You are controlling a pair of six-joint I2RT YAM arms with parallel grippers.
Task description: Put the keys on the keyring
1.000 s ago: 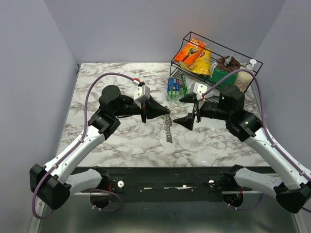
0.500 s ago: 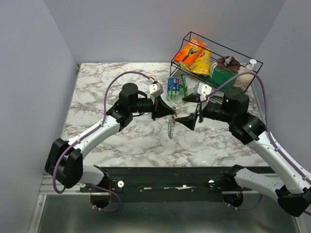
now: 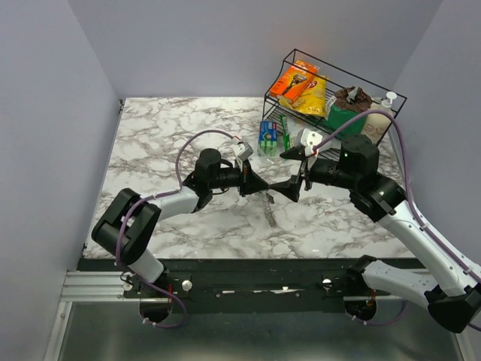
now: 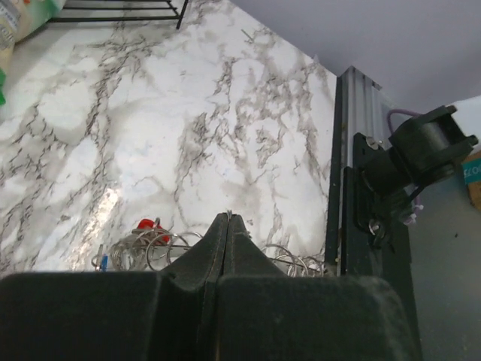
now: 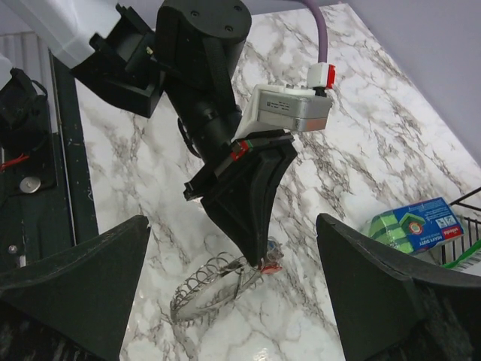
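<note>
Currently at the hold-and-present step, I'd say. The left gripper (image 3: 261, 188) has its fingers pressed together on the thin silver wire keyring (image 3: 269, 212), coiled in a spiral, which dangles from the tip over the middle of the white marble table (image 3: 150, 143). Can't tell whether its lower end touches the marble. A red key head (image 5: 270, 265) sits right at the pinch point.

The right gripper (image 3: 282, 171) faces it just beside, fingers spread wide with nothing between them. I can't pick out a loose key in any view.

Next move, my guess: the right either fetches a key or takes a second hold on the ring. It needs a fine approach, since the wire is thin and the hanging ring will swing if bumped.

Versus a second ago: the left arm has reached further right and lower, carrying the ring toward the right gripper. The right arm has barely moved and is spread just as wide. The black wire rack (image 3: 391, 94) of snack packets is unchanged.
</note>
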